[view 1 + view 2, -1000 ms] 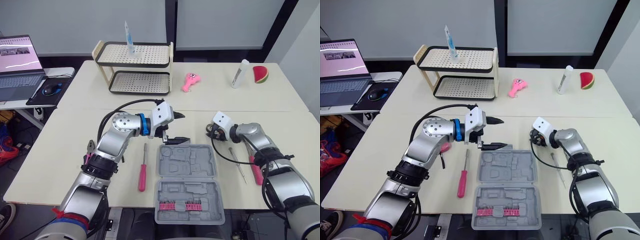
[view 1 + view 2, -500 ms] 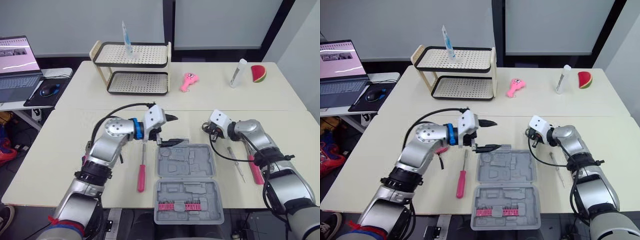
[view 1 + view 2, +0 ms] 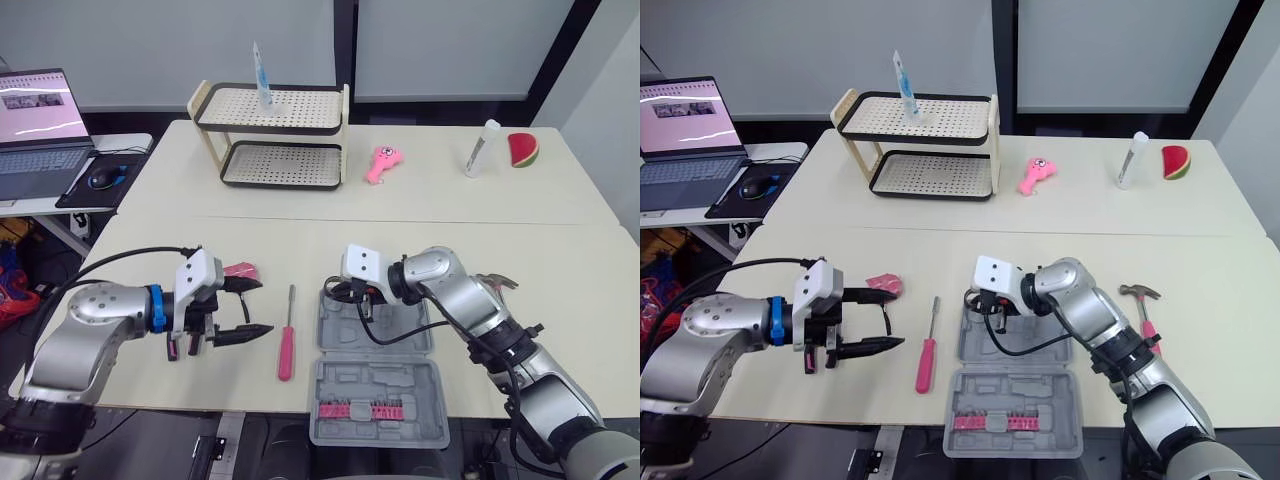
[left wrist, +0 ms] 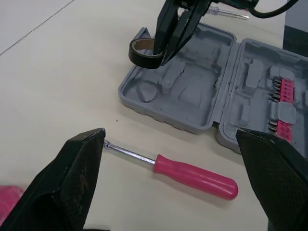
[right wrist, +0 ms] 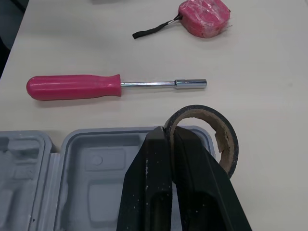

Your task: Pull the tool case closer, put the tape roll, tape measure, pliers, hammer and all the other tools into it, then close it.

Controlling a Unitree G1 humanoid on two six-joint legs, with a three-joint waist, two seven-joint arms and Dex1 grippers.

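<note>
Head views: tool case [image 3: 375, 372] lies open at the near table edge, with a pink bit strip [image 3: 362, 411] in its near half. Right gripper [image 3: 352, 295] hangs over the case's far left corner. Left gripper [image 3: 252, 307] hovers above the table, left of the pink-handled screwdriver [image 3: 286, 338], fingers spread wide with nothing held. Tape measure [image 3: 240, 271] lies just beyond the left gripper; hammer [image 3: 1137, 294] lies right of the case. Left wrist view: the gap between the fingers is wide and empty. The screwdriver lies on the table beside the case, and the black tape roll [image 4: 144, 52] hangs from the right gripper above the case's corner. Right wrist view: the fingers are closed together, pinching the wall of the tape roll, which overlaps the case's rim.
</note>
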